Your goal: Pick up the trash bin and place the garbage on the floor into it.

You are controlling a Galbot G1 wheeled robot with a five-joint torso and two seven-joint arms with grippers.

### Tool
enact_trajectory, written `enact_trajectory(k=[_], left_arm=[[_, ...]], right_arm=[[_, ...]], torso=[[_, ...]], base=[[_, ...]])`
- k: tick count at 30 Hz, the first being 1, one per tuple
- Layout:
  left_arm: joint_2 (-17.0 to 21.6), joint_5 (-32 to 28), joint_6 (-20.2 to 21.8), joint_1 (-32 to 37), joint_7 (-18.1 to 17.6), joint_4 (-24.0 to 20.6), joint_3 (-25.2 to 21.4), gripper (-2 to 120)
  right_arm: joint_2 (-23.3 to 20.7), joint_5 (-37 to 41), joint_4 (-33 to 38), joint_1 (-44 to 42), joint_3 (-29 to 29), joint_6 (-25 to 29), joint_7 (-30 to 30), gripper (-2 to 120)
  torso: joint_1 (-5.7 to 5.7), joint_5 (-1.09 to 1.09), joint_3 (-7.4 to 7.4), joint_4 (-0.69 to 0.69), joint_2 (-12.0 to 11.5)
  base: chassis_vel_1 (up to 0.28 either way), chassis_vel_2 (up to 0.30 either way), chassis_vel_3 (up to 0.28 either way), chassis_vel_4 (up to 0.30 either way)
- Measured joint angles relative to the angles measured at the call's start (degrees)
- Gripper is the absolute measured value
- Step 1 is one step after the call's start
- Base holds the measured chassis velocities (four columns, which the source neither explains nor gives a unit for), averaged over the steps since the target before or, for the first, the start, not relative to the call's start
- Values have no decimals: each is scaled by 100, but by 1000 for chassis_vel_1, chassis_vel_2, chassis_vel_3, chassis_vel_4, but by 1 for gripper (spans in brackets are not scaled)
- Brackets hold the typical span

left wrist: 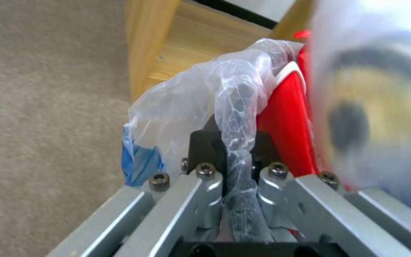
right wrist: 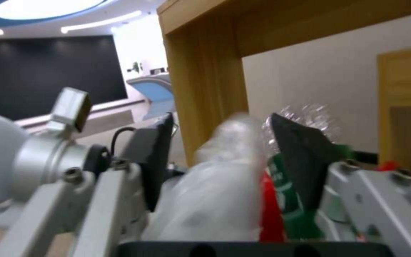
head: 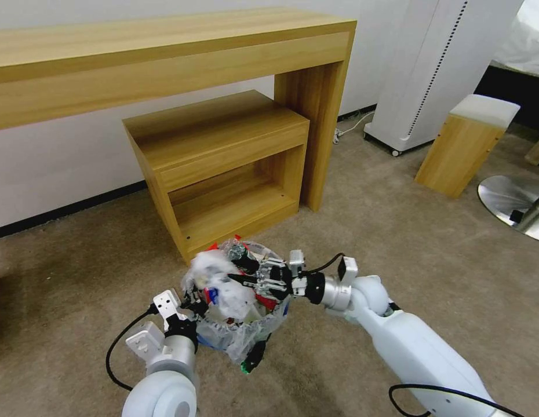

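The trash bin (head: 246, 333), lined with a crinkled clear bag, stands on the beige floor (head: 397, 243), heaped with garbage. My left gripper (head: 191, 304) is shut on its bagged rim (left wrist: 236, 117), beside a red-white cup (left wrist: 286, 117). Over the bin's top my right gripper (head: 249, 277) is open, its dark fingers (right wrist: 300, 160) spread either side of a blurred white bag (right wrist: 219, 185) on the heap. The same white bag (head: 220, 281) tops the pile in the head view. A green-labelled bottle (right wrist: 284, 185) shows by one finger.
A low wooden cabinet (head: 223, 168) stands just behind the bin, under a long wooden desk (head: 165, 52). To the right are a white appliance (head: 432, 69), a wooden stool with a white top (head: 463, 145) and a chrome base (head: 513, 202). Open carpet lies to the right.
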Motion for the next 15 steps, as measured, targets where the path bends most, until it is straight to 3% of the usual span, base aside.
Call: enact_trajectory(k=[7, 10, 11, 14, 15], left_arm=[[84, -264, 71, -127, -56, 40, -297, 3], [156, -372, 74, -185, -59, 40, -486, 3], [156, -372, 74, -185, -59, 40, -486, 3], [214, -442, 73, -261, -60, 40, -666, 3], [214, -442, 73, -261, -60, 40, -666, 3]], right_arm=[[-197, 137, 291, -303, 646, 257, 118, 84], [-95, 208, 671, -594, 1478, 339, 1063, 96], [-95, 208, 671, -594, 1478, 339, 1063, 96], [4, -109, 1098, -1029, 2538, 377, 2140, 100], [4, -109, 1098, -1029, 2538, 377, 2140, 100]], torso=[[0, 2, 0, -1, 0], [0, 1, 0, 1, 0], [0, 1, 0, 1, 0], [0, -1, 0, 0, 0], [0, -1, 0, 0, 0]], base=[[0, 0, 0, 0], [0, 0, 0, 0], [0, 0, 0, 0], [0, 0, 0, 0], [0, 0, 0, 0]])
